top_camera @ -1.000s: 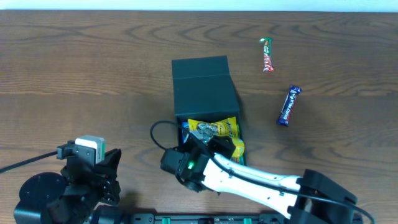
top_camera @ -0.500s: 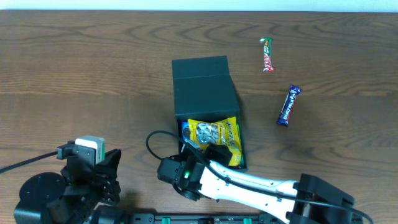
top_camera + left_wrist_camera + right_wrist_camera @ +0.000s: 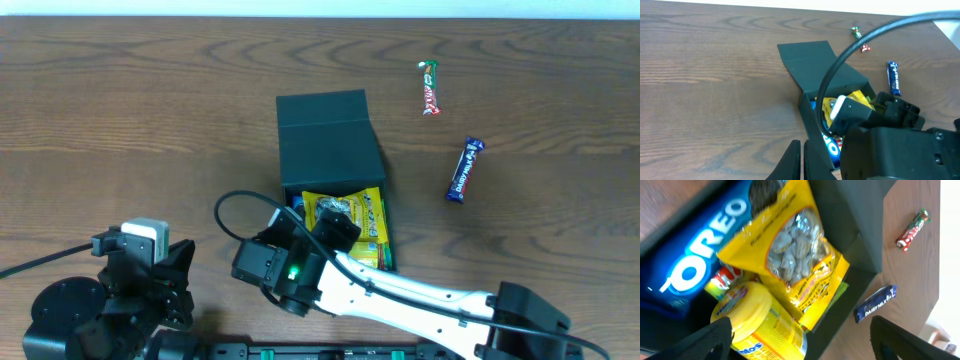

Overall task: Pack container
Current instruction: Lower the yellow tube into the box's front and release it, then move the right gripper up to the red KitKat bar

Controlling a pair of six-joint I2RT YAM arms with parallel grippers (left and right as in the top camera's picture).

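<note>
The container point(image 3: 325, 135) is a dark box in the middle of the table, its flap lid open toward the back. Its open part holds a yellow snack bag point(image 3: 345, 215), a blue Oreo packet point(image 3: 695, 265) and a yellow tub point(image 3: 760, 325). My right gripper point(image 3: 332, 230) hangs over the box's near end. In the right wrist view its fingers point(image 3: 805, 345) are spread wide and empty above the tub. My left gripper point(image 3: 175, 272) is at the front left, away from the box, with its fingers point(image 3: 801, 160) shut together on nothing. The container point(image 3: 810, 55) shows ahead of it.
A blue Dairy Milk bar point(image 3: 464, 170) and a red-and-green bar point(image 3: 429, 88) lie on the table to the right of the box. The right arm's black cable point(image 3: 840, 65) arcs across the left wrist view. The right arm's body point(image 3: 400, 295) spans the front.
My right gripper has drawn back and to the left from over the yellow tub. Parts of the yellow bag and tub still show. The left arm has not moved.
</note>
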